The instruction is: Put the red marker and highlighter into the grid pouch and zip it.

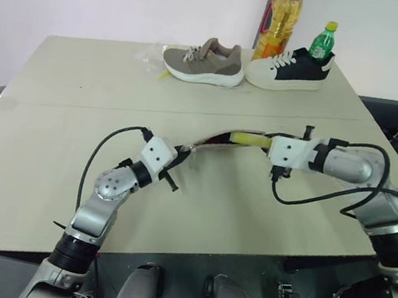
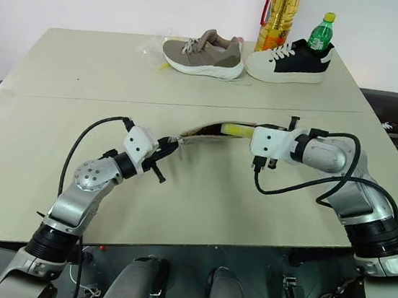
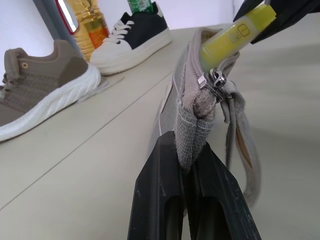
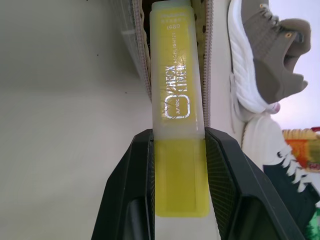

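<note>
The grey grid pouch (image 1: 203, 144) is held up edge-on above the mid table, its zipper open and the metal pull (image 3: 215, 82) near the end I hold. My left gripper (image 1: 176, 155) is shut on that end of the fabric (image 3: 192, 135). From the other side, my right gripper (image 1: 269, 143) is shut on the yellow highlighter (image 4: 175, 90). The pen's front end sits in the pouch's open mouth. A sliver of red and black inside the opening (image 1: 218, 140) looks like the red marker; most of it is hidden.
At the table's far edge lie a taupe sneaker (image 1: 204, 61) and a white-and-black sneaker (image 1: 289, 67). A green bottle (image 1: 322, 42) stands in the latter, with an oil bottle (image 1: 280, 21) behind. Crumpled clear plastic (image 1: 152, 57) lies left of the shoes.
</note>
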### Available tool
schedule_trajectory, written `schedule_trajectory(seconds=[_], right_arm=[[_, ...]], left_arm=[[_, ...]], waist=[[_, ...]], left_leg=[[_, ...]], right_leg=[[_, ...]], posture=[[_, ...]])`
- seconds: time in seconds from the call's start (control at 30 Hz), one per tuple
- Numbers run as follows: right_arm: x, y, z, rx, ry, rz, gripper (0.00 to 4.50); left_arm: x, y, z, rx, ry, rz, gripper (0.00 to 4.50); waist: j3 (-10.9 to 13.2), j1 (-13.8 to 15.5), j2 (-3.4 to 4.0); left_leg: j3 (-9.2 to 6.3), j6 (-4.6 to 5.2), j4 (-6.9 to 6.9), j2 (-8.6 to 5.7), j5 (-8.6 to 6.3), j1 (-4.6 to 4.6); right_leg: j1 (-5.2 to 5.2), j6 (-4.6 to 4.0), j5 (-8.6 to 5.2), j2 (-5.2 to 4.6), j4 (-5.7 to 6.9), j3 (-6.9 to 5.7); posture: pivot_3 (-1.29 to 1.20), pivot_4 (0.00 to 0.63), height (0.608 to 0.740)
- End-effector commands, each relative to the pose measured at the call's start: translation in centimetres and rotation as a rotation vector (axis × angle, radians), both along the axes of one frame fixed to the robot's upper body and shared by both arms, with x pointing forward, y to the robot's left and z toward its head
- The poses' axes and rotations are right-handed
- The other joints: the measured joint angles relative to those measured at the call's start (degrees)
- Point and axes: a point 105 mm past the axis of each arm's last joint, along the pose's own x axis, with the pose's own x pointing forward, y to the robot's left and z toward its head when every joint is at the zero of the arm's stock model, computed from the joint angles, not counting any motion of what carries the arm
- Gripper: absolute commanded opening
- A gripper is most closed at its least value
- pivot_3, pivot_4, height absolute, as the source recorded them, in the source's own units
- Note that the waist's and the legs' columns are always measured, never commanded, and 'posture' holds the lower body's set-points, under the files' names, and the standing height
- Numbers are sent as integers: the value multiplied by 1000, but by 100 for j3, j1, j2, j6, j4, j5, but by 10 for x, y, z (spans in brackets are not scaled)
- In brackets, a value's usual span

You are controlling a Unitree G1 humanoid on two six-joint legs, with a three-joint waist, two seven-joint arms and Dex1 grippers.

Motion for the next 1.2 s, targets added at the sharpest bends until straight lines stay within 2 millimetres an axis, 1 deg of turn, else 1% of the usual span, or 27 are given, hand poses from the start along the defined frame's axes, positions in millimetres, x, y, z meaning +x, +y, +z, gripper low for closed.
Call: schedule_trajectory(seconds=[0.03, 0.13, 0.2, 0.37, 0.57, 0.6, 0.63, 0.67, 0.7, 0.73, 0.77, 0.8, 0.83, 0.87, 0.9, 0.97, 1.03, 1.1, 1.2], right_arm=[[-5, 11, 18, -150, -106, 132, 839], [-15, 35, 19, -167, -116, 253, 839], [-17, 42, 18, -175, -120, 293, 839], [-16, 42, 16, -192, -112, 311, 839], [-17, 42, 14, -171, -87, 318, 839], [-17, 42, 13, -167, -81, 315, 1946], [-17, 41, 14, -165, -81, 314, 2330], [-17, 41, 15, -156, -85, 312, 2861], [-15, 41, 26, -102, -100, 291, 3338], [-13, 40, 36, -48, -113, 272, 3338], [-11, 39, 49, 42, -110, 243, 3338], [-11, 38, 56, 102, -103, 225, 3338], [-10, 38, 65, 211, -73, 196, 3338], [-10, 38, 71, 284, -46, 179, 3338], [-9, 35, 79, 397, -3, 142, 3338], [-5, 29, 88, 580, 73, 76, 3338], [-2, 23, 87, 758, 189, 5, 3338], [-6, 21, 65, 873, 373, -58, 3338], [-14, 28, 39, 861, 466, -90, 3338]], left_arm=[[-11, -9, 8, 38, -39, -91, 0], [-16, -15, 11, 43, -28, -147, 0], [-16, -17, 11, 45, -25, -160, 0], [-18, -18, 11, 43, -16, -161, 0], [-20, -17, 10, 29, -4, -151, 0], [-19, -17, 10, 27, -3, -149, 0], [-19, -16, 10, 26, -2, -146, 0], [-19, -16, 10, 25, -2, -142, 0], [-16, -13, 11, -2, 11, -116, 0], [-11, -9, 13, -40, 28, -81, 0], [-5, -5, 15, -94, 46, -36, 0], [-2, -2, 17, -131, 60, -6, 0], [2, 0, 18, -177, 78, 23, 0], [5, 1, 18, -205, 90, 39, 0], [7, 0, 20, -241, 101, 49, 0], [11, -4, 26, -316, 120, 60, 0], [18, -6, 30, -398, 150, 85, 0], [27, -12, 32, -481, 199, 112, 0], [32, -20, 32, -528, 232, 120, 0]], waist=[[0, -5, 1], [0, -9, 0], [0, -9, 0], [0, 6, 0], [0, -5, 0], [0, -6, 0], [0, -6, 0], [0, -4, 0], [0, -2, 0], [0, -2, 0], [0, 0, 0], [1, -1, -1], [1, -1, -1], [1, -2, -1], [0, 1, -1], [0, 7, -1], [0, 16, -2], [-1, 28, -3], [-2, 29, -4]], left_leg=[[0, 0, 0, 0, 0, 0], [2, 0, -2, 1, 0, 0], [1, 0, -2, 3, 0, 1], [1, 0, 3, 1, 0, 1], [2, 0, 3, 0, 0, 2], [2, 0, 3, 0, 0, 2], [2, 0, 3, 0, 0, 2], [2, 0, 3, 0, 0, 2], [2, 0, 4, 0, 0, 2], [2, 0, 4, 0, 0, 2], [2, 0, 4, 0, 0, 2], [2, 0, 5, 0, 0, 2], [2, 0, 7, 0, 0, 2], [2, 0, 7, 1, 0, 2], [-1, 0, 7, 1, 0, 3], [-5, 0, 7, 2, 0, 3], [-6, 0, 8, 2, 0, 2], [-7, 0, 8, 0, 0, 2], [-7, 0, 6, -4, 0, 2]], right_leg=[[0, -5, -3, 1, 0, 0], [-2, -6, -3, 1, 0, 0], [-2, -4, -2, 0, 1, 0], [3, 3, 2, 1, 1, 0], [4, -3, -1, -4, 1, 1], [4, -3, -1, -4, 1, 1], [4, -2, -1, -5, 1, 1], [4, -2, 0, -5, 1, 1], [4, -2, 0, -5, 1, 1], [5, -2, 0, -5, 1, 1], [5, -2, 0, -6, 1, 1], [5, 2, 3, -9, 1, 1], [7, 9, 7, -11, 1, 1], [7, 11, 9, -12, 2, 1], [8, 11, 10, -12, 3, 1], [10, 13, 11, -13, 5, -1], [11, 12, 12, -18, 6, -3], [13, 8, 13, -25, 5, -5], [16, 8, 13, -33, 1, -9]], posture=[[0, 150, 731], [0, 150, 731], [0, 150, 731], [0, 150, 731], [0, 150, 731], [0, 150, 731], [0, 150, 731], [0, 150, 731], [0, 150, 731], [0, 150, 731], [0, 150, 731], [0, 150, 731], [0, 150, 731], [0, 150, 731], [0, 150, 731], [0, 150, 731], [0, 150, 731], [0, 150, 731], [0, 150, 731]])
